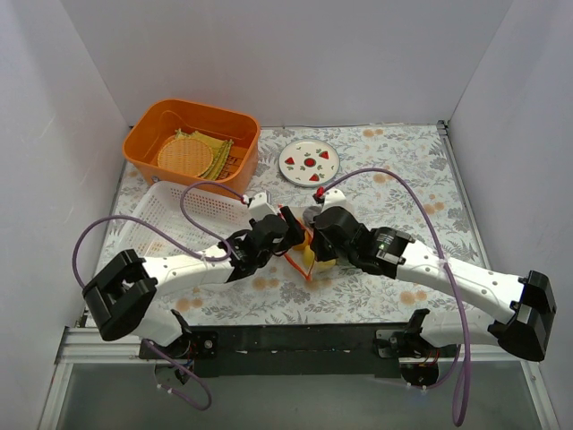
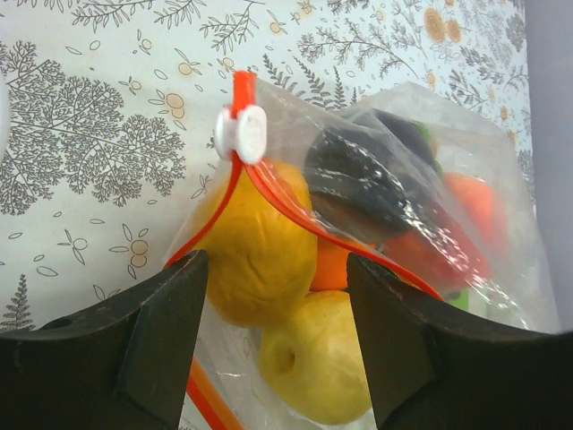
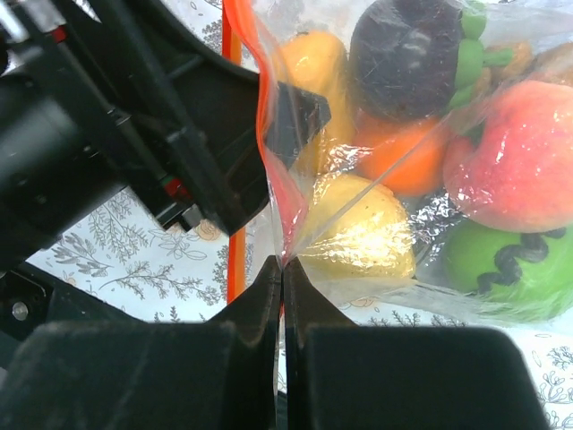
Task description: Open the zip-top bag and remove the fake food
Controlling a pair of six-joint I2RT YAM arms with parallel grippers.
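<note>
Floral table (image 1: 394, 170), clear crinkled zip-top bag (image 2: 295, 112), fake food (image 2: 255, 251) inside

- Left arm (image 1: 192, 266) and right arm (image 1: 448, 273) stretch low, angled inward, their wrists close together facing each other
- Left tool (image 2: 273, 269) has its fingers spread wide apart
- Right tool (image 3: 281, 266) has fingers pressed together, pinching film of the zip-top bag (image 3: 430, 134)

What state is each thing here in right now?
Bag, zip partly open.
Slider, at one end of the zip.
Fake food, inside the bag.
Left end effector, open, at the bag's mouth.
Right end effector, shut on the bag's film.
Plate, flat, nothing on it.
Bin, upright, holding mats.
</note>
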